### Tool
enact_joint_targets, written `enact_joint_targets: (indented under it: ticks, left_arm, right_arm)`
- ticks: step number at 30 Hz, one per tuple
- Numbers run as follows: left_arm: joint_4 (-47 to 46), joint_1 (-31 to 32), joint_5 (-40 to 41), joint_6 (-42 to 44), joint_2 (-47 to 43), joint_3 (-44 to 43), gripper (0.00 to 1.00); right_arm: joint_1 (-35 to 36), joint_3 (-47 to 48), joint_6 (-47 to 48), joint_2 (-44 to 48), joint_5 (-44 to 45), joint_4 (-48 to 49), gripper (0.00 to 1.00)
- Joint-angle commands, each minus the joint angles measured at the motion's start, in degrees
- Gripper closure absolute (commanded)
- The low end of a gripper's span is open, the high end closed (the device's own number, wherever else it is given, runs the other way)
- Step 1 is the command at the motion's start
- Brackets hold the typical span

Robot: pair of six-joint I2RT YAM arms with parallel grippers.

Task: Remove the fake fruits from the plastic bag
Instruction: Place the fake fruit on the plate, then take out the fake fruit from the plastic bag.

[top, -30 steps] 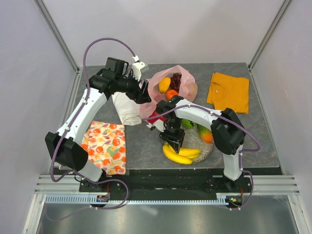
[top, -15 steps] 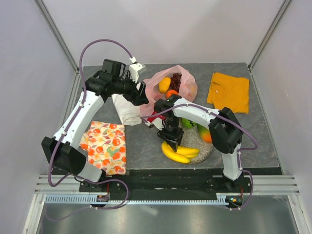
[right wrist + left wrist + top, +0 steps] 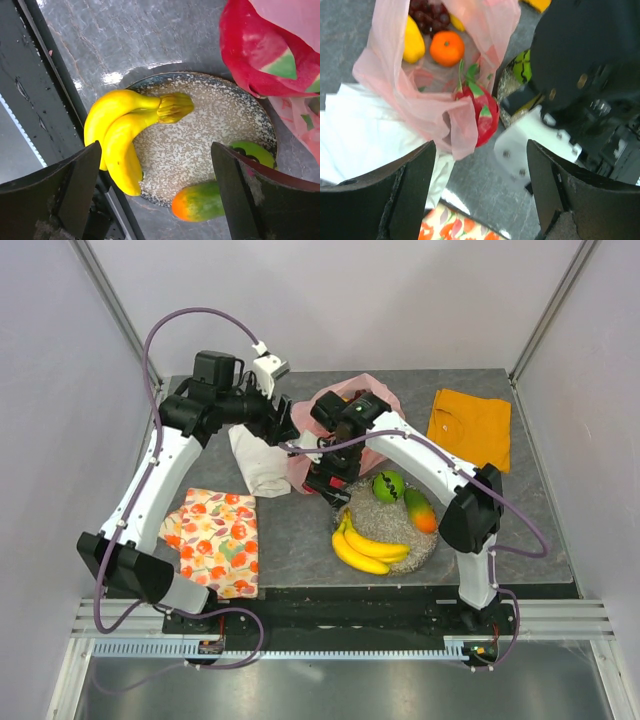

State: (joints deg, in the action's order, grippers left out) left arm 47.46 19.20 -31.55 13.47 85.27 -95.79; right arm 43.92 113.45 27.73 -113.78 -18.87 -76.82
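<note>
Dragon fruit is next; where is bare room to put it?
The dish is bare at its middle, between the banana bunch and the mango. Bare table lies between the patterned cloth and the dish, and in front of the orange cloth. Crowded around the plastic bag and white cloth.

The plastic bag is a thin, see-through pink. The orange is bright orange, the yellow fruit is sunny yellow, and the grapes are dark purple. The dragon fruit is red-pink with green tips. The banana bunch is yellow. The mango is green, turning orange at one end. The round fruit is shiny green.

The dish is speckled grey and white with a dark rim. One cloth is plain white. The patterned cloth has red and orange fruits with green leaves on a pale ground. The shirt is mustard orange. The table is dark grey and streaky like stone. The arms are white and black, with purple cables.
</note>
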Motion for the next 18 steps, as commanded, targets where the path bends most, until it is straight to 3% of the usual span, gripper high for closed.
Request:
enact_joint_targets:
  ticks: [1,6,9,14,18]
  left_arm:
    - [1.8,-2.0,-2.3,-3.4,-4.3,9.5,0.20]
    - [3.0,-2.4,-13.6,-3.2,-8.5,22.0,0.25]
    - [2.4,-2.5,-12.7,-3.4,-9.4,26.3,0.26]
    - [3.4,-3.7,-9.5,-0.7,-9.9,26.0,0.25]
    - [3.6,-5.7,-9.1,-0.4,-9.8,25.3,0.25]
  right_arm:
    - [-2.1,0.5,-4.2,-2.1,0.7,-3.2,0.02]
    - [-4.4,-0.1,-5.9,-4.3,3.4,2.0,0.02]
    - [-6.1,1.6,-5.1,-4.9,4.7,7.2,0.02]
    - [-6.7,-6.1,8.4,1.2,4.5,19.9,0.02]
    - [-7.1,-8.9,15.5,3.6,2.9,23.0,0.02]
